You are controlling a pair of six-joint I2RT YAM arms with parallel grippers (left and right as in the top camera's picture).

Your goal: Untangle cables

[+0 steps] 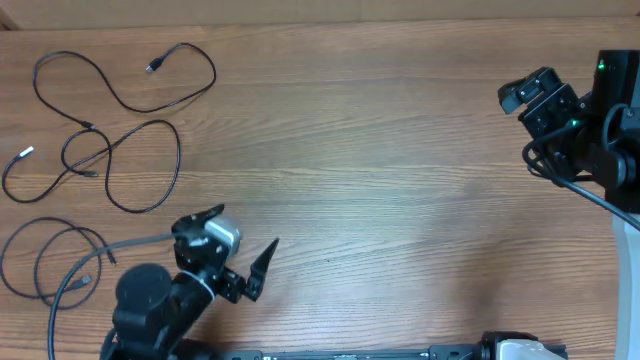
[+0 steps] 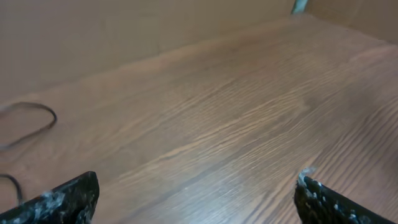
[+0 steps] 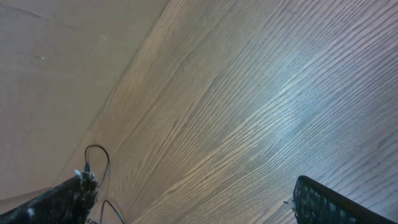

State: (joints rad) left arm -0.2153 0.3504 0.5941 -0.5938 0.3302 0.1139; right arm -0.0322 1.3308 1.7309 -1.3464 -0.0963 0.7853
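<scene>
**cables spread out, both tools open and idle**

the job looks close to done, or between grasps: neither arm is working a cord. the left tool (image 1: pixel 244 230) stands with its jaws wide apart and nothing between them, just right of the cords. the right tool (image 1: pixel 528 92) is also wide open and empty, well apart at the far right of the table (image 1: pixel 400 180).

the three cables (image 1: pixel 178 150) lie flat on the left part of the table as thin black open loops, not as a bundle. the upper cable (image 1: pixel 213 75) makes a wide curve with a small plug inside it. the middle cable (image 1: pixel 130 209) has a silvery tip (image 1: pixel 25 153) at the left and crosses over itself. the lower cable (image 1: pixel 50 219) curls in two rings near the table's front edge, with the left arm's thicker grey lead (image 1: pixel 130 241) running over it.

one end of the upper cable comes right up to the middle one; i cannot tell whether they touch or overlap. the next move probably falls to the left tool, the nearer one. it would need to pinch one cord there and draw it clear without dragging its neighbour.
</scene>
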